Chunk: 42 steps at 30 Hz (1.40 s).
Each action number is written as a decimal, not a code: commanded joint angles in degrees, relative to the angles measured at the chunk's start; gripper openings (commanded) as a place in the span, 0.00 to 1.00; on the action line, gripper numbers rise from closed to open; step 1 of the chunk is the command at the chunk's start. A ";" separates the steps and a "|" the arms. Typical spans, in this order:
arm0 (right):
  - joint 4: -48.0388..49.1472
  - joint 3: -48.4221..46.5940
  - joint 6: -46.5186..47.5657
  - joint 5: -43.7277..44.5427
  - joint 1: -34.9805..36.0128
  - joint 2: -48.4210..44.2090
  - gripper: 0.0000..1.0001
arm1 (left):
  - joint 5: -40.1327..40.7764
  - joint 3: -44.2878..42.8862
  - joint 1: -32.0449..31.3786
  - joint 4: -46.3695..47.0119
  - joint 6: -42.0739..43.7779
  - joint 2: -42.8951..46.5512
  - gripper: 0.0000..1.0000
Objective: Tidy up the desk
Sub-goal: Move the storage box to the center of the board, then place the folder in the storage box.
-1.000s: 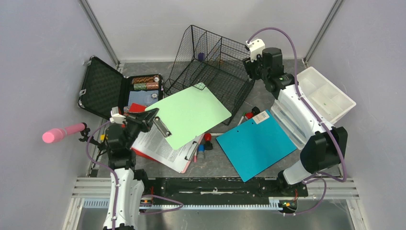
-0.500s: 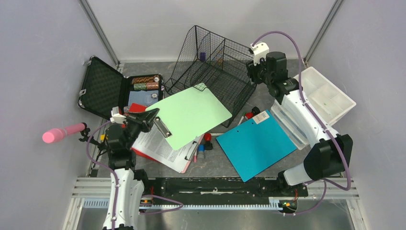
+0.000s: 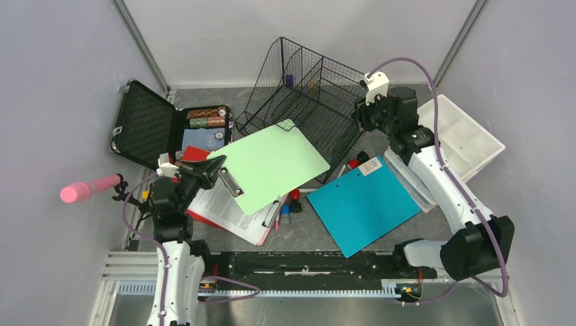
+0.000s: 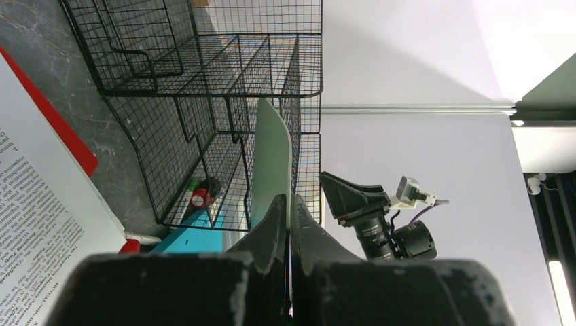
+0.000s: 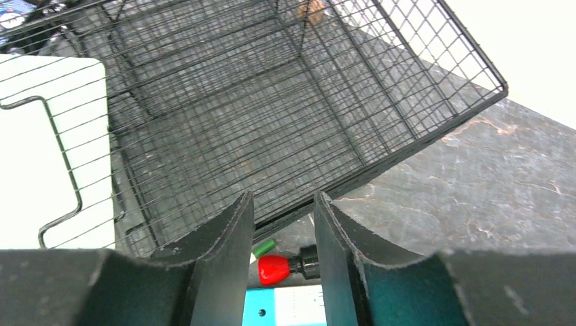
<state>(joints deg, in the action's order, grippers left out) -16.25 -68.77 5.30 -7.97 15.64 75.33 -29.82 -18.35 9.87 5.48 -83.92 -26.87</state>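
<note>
The left hand (image 3: 212, 168) is clamped shut on the clip end of a pale green clipboard (image 3: 272, 163), its 2 fingers (image 4: 268, 231) pressed against either face of the thin board (seen edge-on from the wrist). The board is held over a sheaf of printed papers (image 3: 227, 210), and in the top view its far corner overlaps the front of a black wire basket (image 3: 299, 88). The right hand (image 3: 358, 117) sits at that basket's right edge with its jaws parted. From its wrist, the basket's lower rim wire crosses the gap between the fingers (image 5: 227, 231), and neither visibly touches it. Just below lie a red-capped marker (image 5: 275, 268) and a teal clipboard (image 3: 363, 204), flat on the desk (image 3: 309, 234). The dark mottled desk also carries an open black case (image 3: 146, 122) at left rear and a white compartment tray (image 3: 465, 136) at right, with a rail (image 3: 306, 261) along its near edge.
</note>
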 commanded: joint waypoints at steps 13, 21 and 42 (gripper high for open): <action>-5.77 0.70 4.64 -16.38 0.09 -3.01 0.68 | 6.33 2.50 0.24 -9.25 4.85 7.05 0.02; -11.10 -1.69 20.64 -18.53 2.30 -10.13 0.83 | 7.83 2.06 0.24 -9.17 4.81 6.28 0.02; -5.07 23.83 45.64 9.98 40.08 -19.22 0.77 | 5.90 -2.91 1.11 -10.09 8.65 1.85 0.02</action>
<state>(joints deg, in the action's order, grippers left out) -29.67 -48.40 46.68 -10.00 51.79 56.49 -26.13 -18.02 10.00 -6.02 -78.22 -24.77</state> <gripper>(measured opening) 0.780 0.042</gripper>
